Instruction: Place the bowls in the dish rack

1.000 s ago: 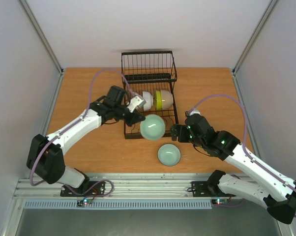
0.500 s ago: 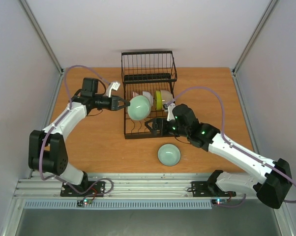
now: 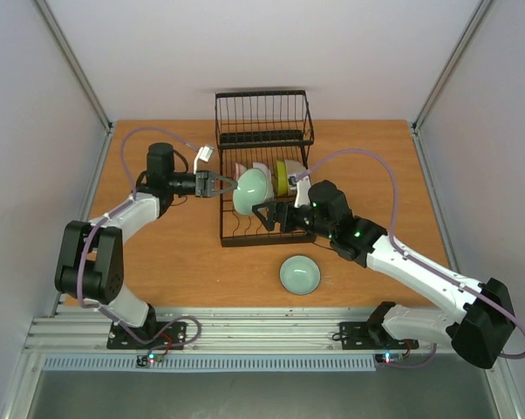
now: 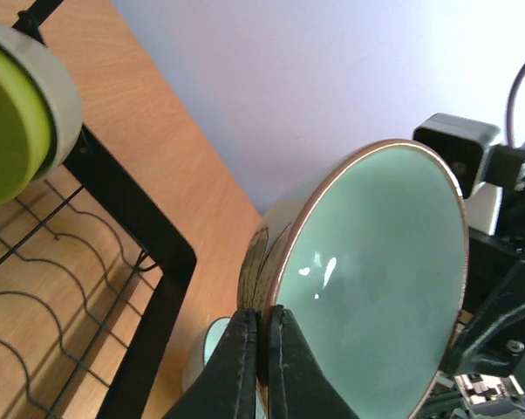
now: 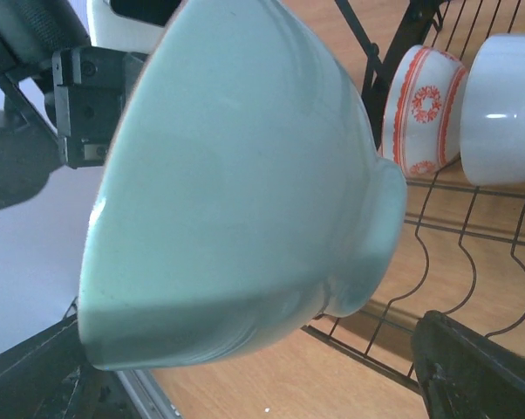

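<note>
Pinching pale green bowl (image 4: 376, 262): left tool (image 4: 260, 316)

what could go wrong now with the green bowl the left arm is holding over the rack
1. The left end effector pinches only the thin rim of the celadon bowl, which is tipped on its side; it could slip or swing.
2. The right end effector sits open, close beside that bowl; a bump might knock it loose.
3. The patterned bowl stands just behind, so the two could knock together.
</note>
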Controlling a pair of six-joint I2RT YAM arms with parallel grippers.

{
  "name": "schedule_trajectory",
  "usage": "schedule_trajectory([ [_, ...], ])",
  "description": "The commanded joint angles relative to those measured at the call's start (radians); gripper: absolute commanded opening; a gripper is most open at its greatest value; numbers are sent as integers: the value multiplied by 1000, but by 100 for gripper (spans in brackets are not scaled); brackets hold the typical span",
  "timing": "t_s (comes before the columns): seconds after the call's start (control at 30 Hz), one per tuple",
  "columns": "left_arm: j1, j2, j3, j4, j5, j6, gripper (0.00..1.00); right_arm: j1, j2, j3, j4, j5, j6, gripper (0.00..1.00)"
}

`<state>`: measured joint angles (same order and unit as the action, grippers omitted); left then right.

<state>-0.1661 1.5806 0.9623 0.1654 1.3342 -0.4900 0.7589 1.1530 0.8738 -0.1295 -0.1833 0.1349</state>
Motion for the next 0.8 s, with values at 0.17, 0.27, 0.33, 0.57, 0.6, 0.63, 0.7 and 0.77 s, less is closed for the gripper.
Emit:
schedule_trajectory([
  [0.17,16,192,-40,1241,163,-891,0,-15,-20,-29,82,54,-9,94],
  [0.27,20,236,-29,1248,165,-964,1,-16,-12,-31,111,44,-2,94],
  [0.33,20,240,-35,1249,163,-956,0,-17,-5,-33,126,42,0,94],
  [0.57,20,232,-42,1248,160,-950,1,-19,48,-17,190,25,6,94],
  [0.6,20,232,-43,1247,160,-950,1,-20,55,-17,195,23,9,94],
  [0.63,20,233,-44,1247,160,-949,0,-20,62,-16,203,21,11,94],
  [0.7,20,233,-47,1248,158,-946,0,-20,73,-15,213,22,15,93],
  [0.77,20,234,-49,1246,158,-944,0,-21,82,-13,223,22,19,93],
])
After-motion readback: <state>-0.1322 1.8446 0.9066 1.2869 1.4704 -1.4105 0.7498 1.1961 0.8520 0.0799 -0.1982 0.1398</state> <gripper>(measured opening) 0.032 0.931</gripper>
